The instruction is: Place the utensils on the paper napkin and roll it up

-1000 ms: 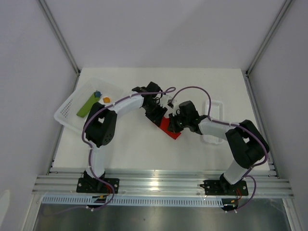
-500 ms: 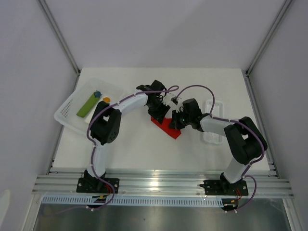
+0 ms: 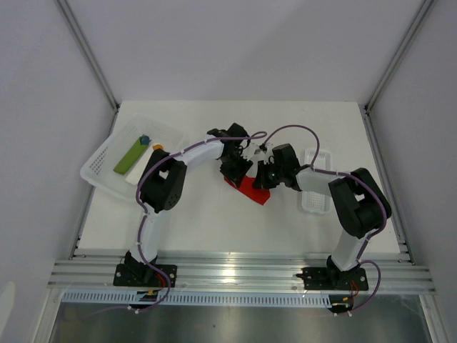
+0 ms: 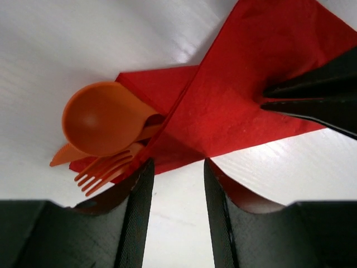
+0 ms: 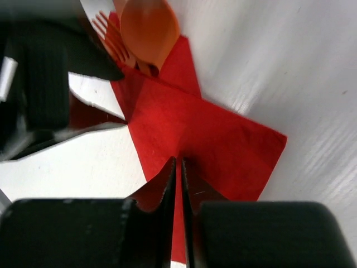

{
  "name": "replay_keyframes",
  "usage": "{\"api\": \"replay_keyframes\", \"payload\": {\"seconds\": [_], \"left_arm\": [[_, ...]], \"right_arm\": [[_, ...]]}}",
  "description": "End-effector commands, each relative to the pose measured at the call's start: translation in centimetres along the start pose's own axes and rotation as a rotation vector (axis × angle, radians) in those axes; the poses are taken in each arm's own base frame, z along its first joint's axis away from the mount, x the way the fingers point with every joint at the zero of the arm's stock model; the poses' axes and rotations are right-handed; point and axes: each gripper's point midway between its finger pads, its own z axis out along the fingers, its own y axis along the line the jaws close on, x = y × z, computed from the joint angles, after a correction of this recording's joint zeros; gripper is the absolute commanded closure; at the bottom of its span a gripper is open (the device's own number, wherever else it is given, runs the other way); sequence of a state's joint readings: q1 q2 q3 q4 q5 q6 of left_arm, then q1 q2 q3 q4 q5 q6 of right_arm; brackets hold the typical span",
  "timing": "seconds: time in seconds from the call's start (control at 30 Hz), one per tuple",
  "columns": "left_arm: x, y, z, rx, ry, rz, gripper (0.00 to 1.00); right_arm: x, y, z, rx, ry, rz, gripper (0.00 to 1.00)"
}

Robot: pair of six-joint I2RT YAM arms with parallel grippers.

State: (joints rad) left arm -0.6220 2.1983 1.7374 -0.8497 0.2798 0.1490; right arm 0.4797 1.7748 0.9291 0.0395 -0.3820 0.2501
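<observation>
Both low over the table: left hand (image 4: 178,163) apart, right hand (image 5: 177,162) tight on the paper napkin (image 5: 206,134).

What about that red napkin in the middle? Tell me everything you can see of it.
The napkin is bright red thin paper, lying on the white table between the two arms. One flap is folded diagonally over the orange utensils, whose spoon bowl and fork tines stick out at one end. The right gripper pinches its opposite end with nearly closed fingers; the left gripper stands open at its edge near the fork.
</observation>
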Motion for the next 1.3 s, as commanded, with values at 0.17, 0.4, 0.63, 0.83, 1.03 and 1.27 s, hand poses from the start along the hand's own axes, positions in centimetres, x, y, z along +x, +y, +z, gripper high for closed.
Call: {"api": "replay_keyframes", "payload": {"seconds": [0.17,0.4,0.63,0.83,1.03,1.27], "left_arm": [[-0.2,-2.9,0.8,0.047,0.025,0.096,0.55],[-0.2,-3.0,1.0,0.054,0.025,0.091,0.55],[-0.5,-2.5,0.7,0.027,0.014,0.100,0.55],[-2.6,-2.9,-1.0,0.034,-0.058,0.137,0.53],[-3.8,-3.1,-3.3,0.038,-0.105,0.163,0.51],[-2.8,-3.3,-7.4,0.022,-0.156,0.280,0.51]], "right_arm": [[-3.3,-0.3,0.2,-0.013,-0.051,-0.026,0.80],[-2.2,-2.1,0.0,0.018,0.018,-0.040,0.71],[-2.1,-3.7,-0.4,0.037,0.028,0.022,0.63],[0.8,-3.0,-0.1,-0.022,0.108,0.098,0.63],[2.1,-3.1,-0.5,-0.016,0.130,0.126,0.63],[1.9,-2.4,-0.5,-0.046,0.123,0.158,0.63]]}}
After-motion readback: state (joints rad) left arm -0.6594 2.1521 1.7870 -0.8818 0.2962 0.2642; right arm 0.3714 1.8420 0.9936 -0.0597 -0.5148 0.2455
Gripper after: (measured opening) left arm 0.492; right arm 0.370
